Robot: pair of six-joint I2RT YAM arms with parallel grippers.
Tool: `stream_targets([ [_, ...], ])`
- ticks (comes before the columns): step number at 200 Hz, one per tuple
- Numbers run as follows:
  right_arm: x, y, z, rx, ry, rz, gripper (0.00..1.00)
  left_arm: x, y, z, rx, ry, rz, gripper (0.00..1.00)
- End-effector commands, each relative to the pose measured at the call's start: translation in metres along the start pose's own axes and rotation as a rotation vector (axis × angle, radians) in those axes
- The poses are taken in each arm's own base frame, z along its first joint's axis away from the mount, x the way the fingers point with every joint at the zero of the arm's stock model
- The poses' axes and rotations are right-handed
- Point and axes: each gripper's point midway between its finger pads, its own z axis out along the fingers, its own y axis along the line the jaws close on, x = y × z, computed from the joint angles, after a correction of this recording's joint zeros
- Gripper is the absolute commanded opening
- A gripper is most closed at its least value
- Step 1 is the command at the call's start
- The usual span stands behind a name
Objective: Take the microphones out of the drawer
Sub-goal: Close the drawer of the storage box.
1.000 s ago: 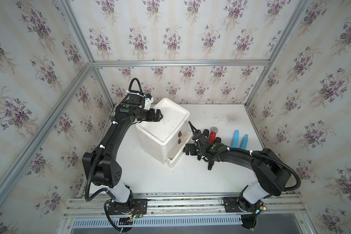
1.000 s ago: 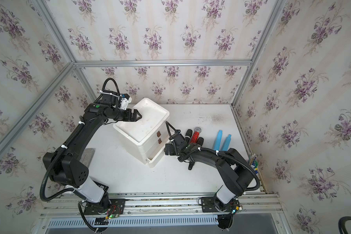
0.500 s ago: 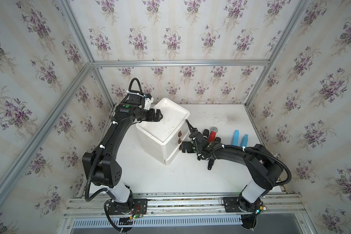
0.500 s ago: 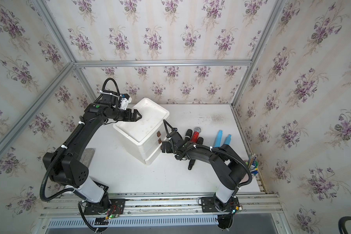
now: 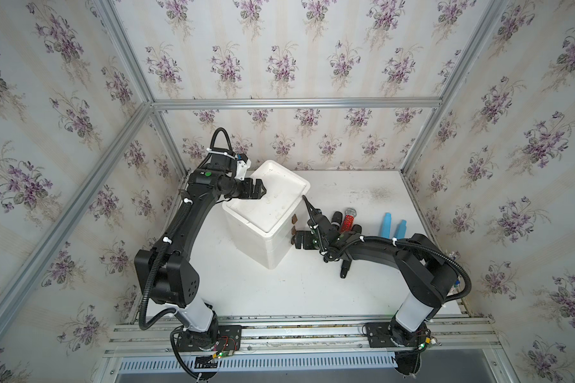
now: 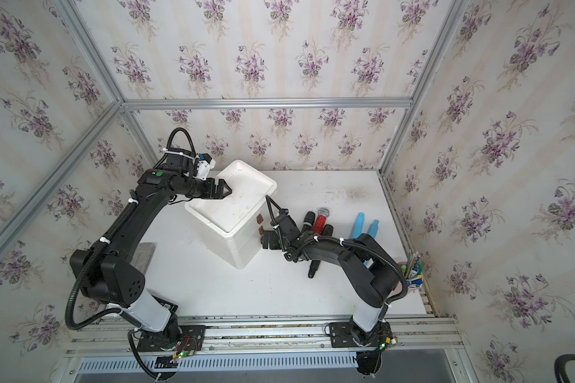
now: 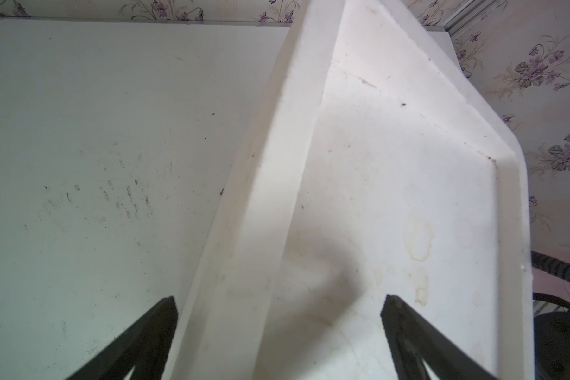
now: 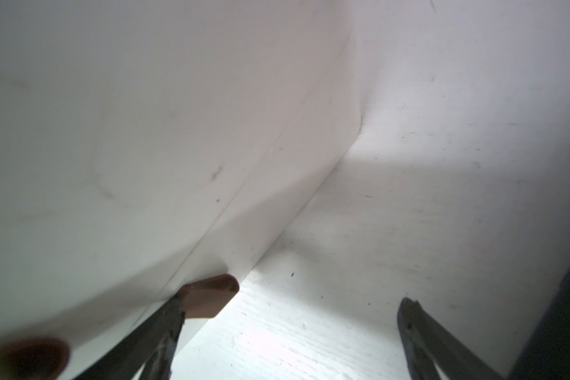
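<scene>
A white drawer cabinet [image 5: 266, 212] [image 6: 229, 212] stands mid-table, its drawers flush in the front. Its brown handles [image 5: 294, 219] [image 8: 209, 296] face right. A red glitter microphone [image 5: 347, 220] [image 6: 320, 220] lies on the table right of the cabinet among black microphones [image 5: 336, 219]. My right gripper [image 5: 297, 239] [image 8: 290, 309] is open, low at the cabinet front, one finger against a handle, holding nothing. My left gripper [image 5: 261, 190] [image 7: 278, 306] is open, straddling the raised rim of the cabinet top.
Another black microphone [image 5: 345, 270] lies partly under my right arm. Two light-blue objects [image 5: 386, 223] lie further right. A cup of pens [image 6: 412, 268] stands by the right wall. The cabinet sits a little left of the table's centre.
The bottom drawer, pulled out a second ago, has slid in flush. My right gripper moved left toward the cabinet front with it. The left arm has not moved.
</scene>
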Motion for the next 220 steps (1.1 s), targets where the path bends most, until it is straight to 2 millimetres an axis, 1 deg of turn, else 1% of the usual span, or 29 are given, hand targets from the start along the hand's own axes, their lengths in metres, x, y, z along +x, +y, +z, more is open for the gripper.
stream_targets([
  [1,-0.002,-0.002,0.0,0.006,-0.016,0.013,1.0,0.01,-0.002,0.0,0.011,0.04,-0.02,0.99],
  [25,-0.007,-0.006,-0.008,0.025,-0.023,-0.002,1.0,0.011,-0.003,0.0,0.013,0.042,-0.02,0.99],
  [40,-0.011,-0.013,-0.014,0.036,-0.024,-0.001,1.0,0.01,-0.003,0.0,0.013,0.041,-0.021,0.99],
  [56,-0.016,-0.027,-0.022,0.054,-0.016,0.012,1.0,0.011,-0.002,0.0,0.013,0.043,-0.023,0.99],
  [85,-0.032,-0.056,-0.045,0.099,-0.051,0.024,1.0,0.011,-0.007,0.003,0.025,0.048,-0.019,0.99],
  [109,-0.045,-0.081,-0.062,0.124,-0.094,0.038,1.0,0.014,-0.023,0.009,0.059,0.065,0.003,0.99],
  [114,-0.046,-0.082,-0.065,0.12,-0.099,0.026,1.0,0.015,-0.027,0.011,0.064,0.069,0.009,0.99],
  [116,-0.051,-0.092,-0.067,0.135,-0.111,0.043,1.0,0.016,-0.028,0.012,0.065,0.071,0.009,0.99],
  [120,-0.055,-0.1,-0.07,0.144,-0.118,0.048,1.0,0.016,-0.031,0.013,0.069,0.074,0.013,0.99],
  [154,-0.075,-0.14,-0.087,0.176,-0.149,0.029,1.0,0.018,-0.057,0.022,0.123,0.096,0.027,0.99],
  [176,-0.086,-0.167,-0.097,0.207,-0.171,0.06,1.0,0.022,-0.067,0.028,0.139,0.103,0.023,0.99],
  [193,-0.092,-0.179,-0.105,0.234,-0.201,0.063,1.0,0.026,-0.072,0.031,0.147,0.111,0.024,0.99],
  [220,-0.097,-0.186,-0.112,0.251,-0.228,0.051,1.0,0.03,-0.084,0.034,0.16,0.119,0.034,0.99],
])
